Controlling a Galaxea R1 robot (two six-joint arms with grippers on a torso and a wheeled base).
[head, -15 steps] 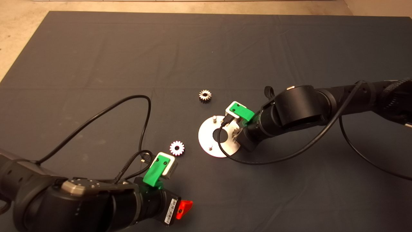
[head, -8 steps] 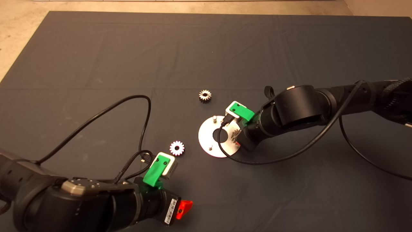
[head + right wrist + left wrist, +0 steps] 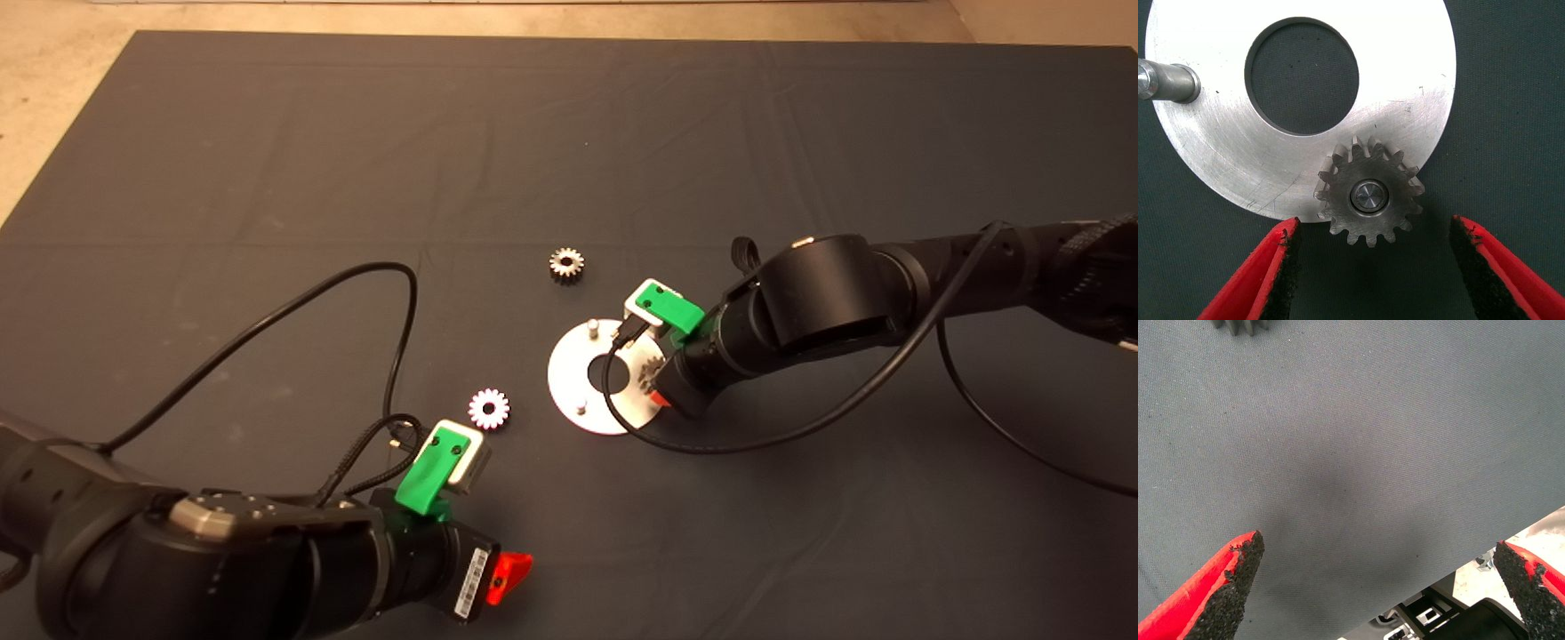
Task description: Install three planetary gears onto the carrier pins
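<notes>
The shiny silver disc (image 3: 569, 378) lies on the mat near the middle. Two of its carrier pins (image 3: 590, 327) (image 3: 581, 409) stand bare. In the right wrist view one gear (image 3: 1369, 197) sits on the third pin at the edge of the disc (image 3: 1218, 147), with a bare pin (image 3: 1168, 80) beside it. My right gripper (image 3: 1371, 267) is open, its fingers either side of that gear and apart from it; it hangs over the disc's right side (image 3: 660, 389). A dark gear (image 3: 565, 265) lies beyond the disc, a bright gear (image 3: 489, 409) to its left. My left gripper (image 3: 1378, 587) is open and empty.
My left arm rests at the mat's front left, its red finger (image 3: 508, 572) showing. Black cables loop over the mat near both arms (image 3: 391, 293) (image 3: 756, 440). The bright gear's edge shows in the left wrist view (image 3: 1241, 325). The mat's front edge is near the left gripper.
My right gripper has opened over the disc, so the seated gear and a red fingertip now show in the head view. The left arm has not moved.
</notes>
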